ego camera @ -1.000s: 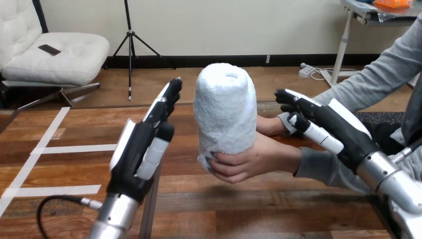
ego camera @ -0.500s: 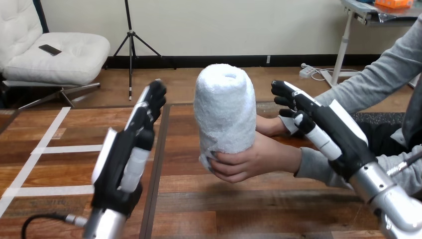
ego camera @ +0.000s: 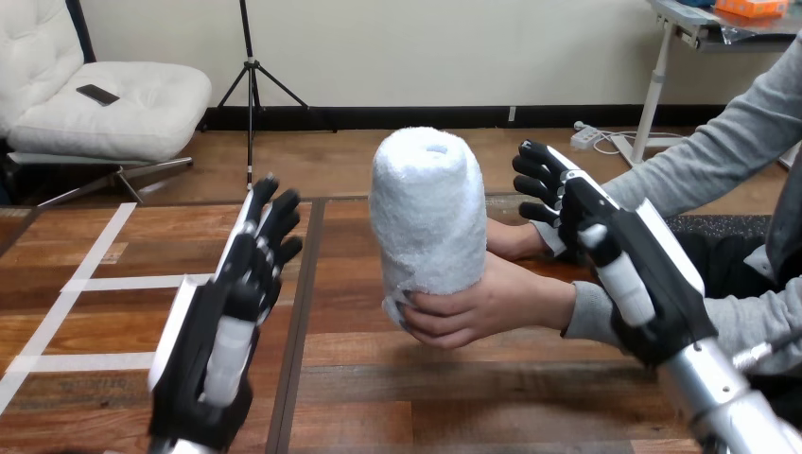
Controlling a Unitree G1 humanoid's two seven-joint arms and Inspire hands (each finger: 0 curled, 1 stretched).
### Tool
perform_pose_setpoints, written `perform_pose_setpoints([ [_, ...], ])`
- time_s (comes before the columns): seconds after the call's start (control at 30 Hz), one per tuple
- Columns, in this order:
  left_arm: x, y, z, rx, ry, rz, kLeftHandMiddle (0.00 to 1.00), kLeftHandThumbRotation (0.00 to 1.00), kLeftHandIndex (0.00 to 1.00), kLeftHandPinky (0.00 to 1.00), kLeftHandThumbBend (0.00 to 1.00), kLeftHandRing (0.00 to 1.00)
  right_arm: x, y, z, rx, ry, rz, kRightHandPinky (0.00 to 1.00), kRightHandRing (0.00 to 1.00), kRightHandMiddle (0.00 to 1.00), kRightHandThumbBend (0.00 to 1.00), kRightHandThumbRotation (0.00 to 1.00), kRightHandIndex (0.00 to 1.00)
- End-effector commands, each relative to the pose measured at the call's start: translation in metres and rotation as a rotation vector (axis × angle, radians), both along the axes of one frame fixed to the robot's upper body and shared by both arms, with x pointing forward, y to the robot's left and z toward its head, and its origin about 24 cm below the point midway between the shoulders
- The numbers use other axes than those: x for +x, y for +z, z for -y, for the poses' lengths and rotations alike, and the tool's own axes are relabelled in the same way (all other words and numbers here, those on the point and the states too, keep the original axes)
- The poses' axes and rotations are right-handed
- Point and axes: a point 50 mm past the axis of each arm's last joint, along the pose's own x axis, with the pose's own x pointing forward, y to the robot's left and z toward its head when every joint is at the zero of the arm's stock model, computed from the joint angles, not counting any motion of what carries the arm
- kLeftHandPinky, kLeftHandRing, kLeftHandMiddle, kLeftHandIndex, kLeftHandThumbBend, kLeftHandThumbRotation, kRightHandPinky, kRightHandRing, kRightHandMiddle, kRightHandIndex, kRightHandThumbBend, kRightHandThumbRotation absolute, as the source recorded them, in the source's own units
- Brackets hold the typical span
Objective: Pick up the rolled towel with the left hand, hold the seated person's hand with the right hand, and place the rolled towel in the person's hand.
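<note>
Rolled towel [ego camera: 427,222], one: white, standing upright and raised off the desk [ego camera: 454,397], at the middle of the scene between my two hands, its lower end gripped by the person's near hand [ego camera: 482,307]. Person's hands, two: the near one is curled round the towel's base from the right. The far one [ego camera: 515,238] lies behind the towel's right side, mostly hidden, and I cannot tell whether it touches the towel. My hands, two. My left hand [ego camera: 222,322]: left of the towel and apart from it, raised over the desk, fingers [ego camera: 265,222] straight and slightly spread, holding nothing. My right hand [ego camera: 624,255]: right of the towel, near it but not touching, above the person's forearm. Its fingers [ego camera: 539,170] are loosely extended and a little spread, closed on nothing, and I cannot tell whether they touch the person's far hand. Desk, one: dark wooden boards, with a dark seam [ego camera: 295,359] running near to far, left of centre. White tape strips [ego camera: 132,282], three, on the desk's left part: one long and slanting, two short running left to right.
</note>
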Motion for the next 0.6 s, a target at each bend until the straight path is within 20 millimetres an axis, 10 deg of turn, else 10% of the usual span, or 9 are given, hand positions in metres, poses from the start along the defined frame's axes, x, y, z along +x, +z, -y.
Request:
perform_pose_setpoints([
  [0.0, -0.002, 0.022, 0.001, 0.005, -0.014, 0.122, 0.96, 1.0, 0.98, 0.92, 0.89, 0.95, -0.007, 0.024, -0.006, 0.112, -0.001, 0.11, 0.89, 0.92, 0.92, 1.0, 1.0, 0.93],
  [0.57, -0.015, 0.034, 0.001, 0.023, 0.007, 0.167, 0.95, 1.0, 0.93, 0.87, 0.84, 0.93, -0.037, 0.022, -0.023, 0.241, 0.023, 0.113, 0.85, 0.89, 0.9, 1.0, 1.0, 0.9],
])
